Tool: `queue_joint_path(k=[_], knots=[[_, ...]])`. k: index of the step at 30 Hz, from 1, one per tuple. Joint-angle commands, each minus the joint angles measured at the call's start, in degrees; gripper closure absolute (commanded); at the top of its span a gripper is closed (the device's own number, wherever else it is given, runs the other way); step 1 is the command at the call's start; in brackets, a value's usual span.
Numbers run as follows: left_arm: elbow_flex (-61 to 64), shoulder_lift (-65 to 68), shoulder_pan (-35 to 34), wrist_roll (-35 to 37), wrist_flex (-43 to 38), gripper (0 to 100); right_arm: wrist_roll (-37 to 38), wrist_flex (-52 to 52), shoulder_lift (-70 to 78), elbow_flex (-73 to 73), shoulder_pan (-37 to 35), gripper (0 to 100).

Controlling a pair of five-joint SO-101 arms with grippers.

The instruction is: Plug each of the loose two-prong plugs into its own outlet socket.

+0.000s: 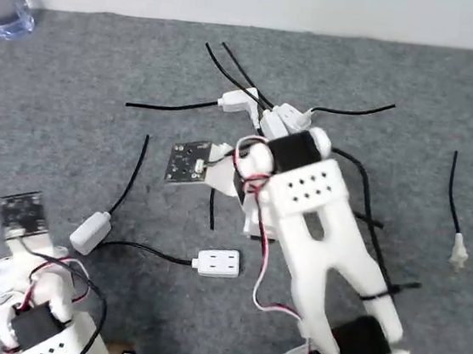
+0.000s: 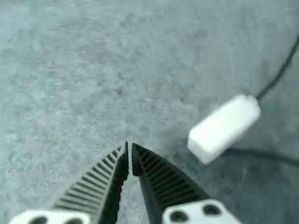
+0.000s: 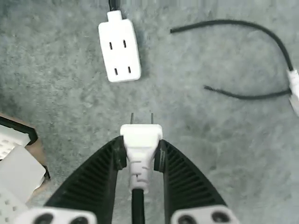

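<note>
1. Risk on the left looks small for now. The left gripper (image 2: 130,156) hangs over the bare grey carpet (image 2: 70,70) with its jaws closed and nothing in them. A white block on a black cord (image 2: 224,128) lies just beside it. I cannot tell if its face has slots or prongs. If this arm goes down with the jaws like this, it could push the block away instead of taking it.
2. The white outlet socket (image 3: 119,46) lies flat in the near middle of the carpet, with two pairs of slots facing up. It looks light and nothing holds it down, so I think a sideways push from the prongs would slide it.
3. The right gripper (image 3: 140,142) is just right of the socket, closed on a white two-prong plug (image 3: 140,131). The prongs point toward the socket but are apart from it. Because the slots face up, the prongs must come from above; at a slant they would scrape the top. The grip is on the plug's smooth sides, so the plug may twist under pressure.
4. Several plugs (image 1: 238,102) lie tangled at the far middle, where pulling one cord could drag its neighbours. At the right, another loose plug (image 1: 459,251) lies alone on its cord.
</note>
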Motion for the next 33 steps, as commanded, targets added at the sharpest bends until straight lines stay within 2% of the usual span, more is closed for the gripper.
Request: queue_joint_path(k=[1, 8, 33], knots=[[0.66, 0.09, 2.11, -2.81, -1.85, 99, 0.79, 1.1, 2.95, -3.08, -4.18, 99.1], [2.15, 0.09, 5.27, -7.38, -1.67, 99, 0.79, -1.45, 9.63, -3.25, -5.67, 99.1], [2.15, 0.09, 5.1, -7.38, -1.41, 99, -1.32, -4.62, 18.51, -2.9, -5.76, 99.1]])
